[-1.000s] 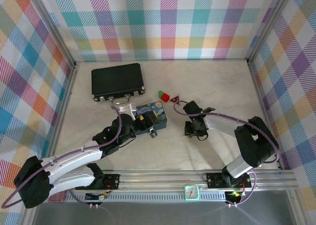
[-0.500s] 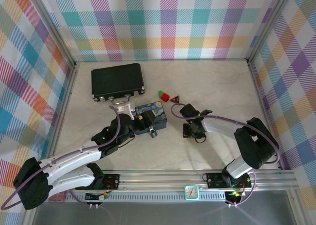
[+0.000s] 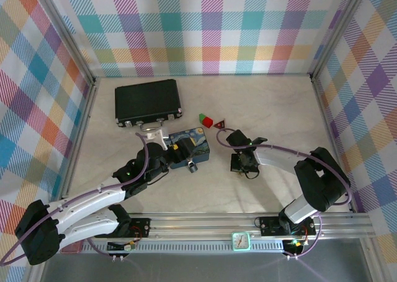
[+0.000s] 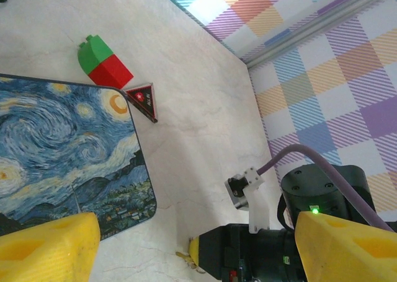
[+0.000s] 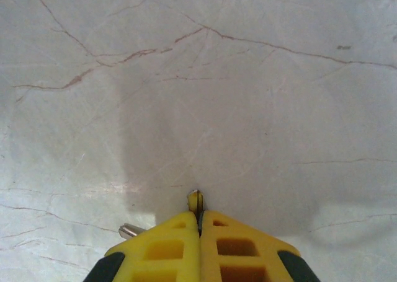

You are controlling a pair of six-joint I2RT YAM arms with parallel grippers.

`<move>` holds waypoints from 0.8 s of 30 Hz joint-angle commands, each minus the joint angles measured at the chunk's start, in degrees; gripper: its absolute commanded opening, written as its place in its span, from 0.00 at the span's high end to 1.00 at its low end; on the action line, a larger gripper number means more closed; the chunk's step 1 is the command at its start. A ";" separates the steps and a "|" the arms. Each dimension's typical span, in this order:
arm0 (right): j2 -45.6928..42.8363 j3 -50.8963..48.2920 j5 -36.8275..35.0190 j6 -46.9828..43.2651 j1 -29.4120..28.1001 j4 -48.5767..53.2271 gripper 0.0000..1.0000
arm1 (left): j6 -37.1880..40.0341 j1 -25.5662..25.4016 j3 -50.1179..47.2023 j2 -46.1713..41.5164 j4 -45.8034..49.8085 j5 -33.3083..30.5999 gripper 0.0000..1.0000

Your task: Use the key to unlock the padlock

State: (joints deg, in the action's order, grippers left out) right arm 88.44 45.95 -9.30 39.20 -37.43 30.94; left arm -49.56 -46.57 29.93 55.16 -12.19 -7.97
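Observation:
My right gripper (image 5: 198,217) points down at the marble table, its yellow fingers (image 5: 162,248) pressed together on the key (image 5: 195,200). Only a brass tip pokes out between the pads, and a silvery end sticks out at the left. In the top view this gripper (image 3: 239,165) sits right of the blue swirl-painted box (image 3: 197,144). The left wrist view shows the key (image 4: 183,258) as a brass sliver at the right gripper's fingertip. The padlock (image 3: 192,167) lies tiny and silvery at the box's front edge. My left gripper (image 3: 175,153) stands open above the box, nothing between its fingers.
A black case (image 3: 147,101) with a silver handle lies at the back left. A red and green block (image 3: 205,119) and a dark red triangle (image 3: 219,124) sit behind the box. Plaid walls ring the table, and a metal rail (image 3: 205,223) runs along the near edge.
The right gripper's fingers have closed on the key and shifted slightly left. The left arm has hardly moved and its gripper stays open.

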 commanded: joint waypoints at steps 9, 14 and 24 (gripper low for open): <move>-11.09 -2.66 11.95 1.09 2.88 -8.42 1.00 | 0.91 -1.23 1.60 8.24 -10.36 8.84 0.25; -14.00 -2.84 14.05 1.88 3.82 -9.95 1.00 | 0.14 -4.12 2.59 12.41 -13.60 8.91 0.27; -20.46 -0.81 19.40 4.69 8.16 -12.30 1.00 | -10.27 -7.08 3.71 20.88 -23.16 5.10 0.29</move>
State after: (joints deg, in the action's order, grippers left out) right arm 69.89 43.48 8.34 42.17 -29.89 19.73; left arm -53.71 -52.82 31.53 74.32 -29.47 -0.08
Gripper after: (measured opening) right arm 0.061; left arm 0.705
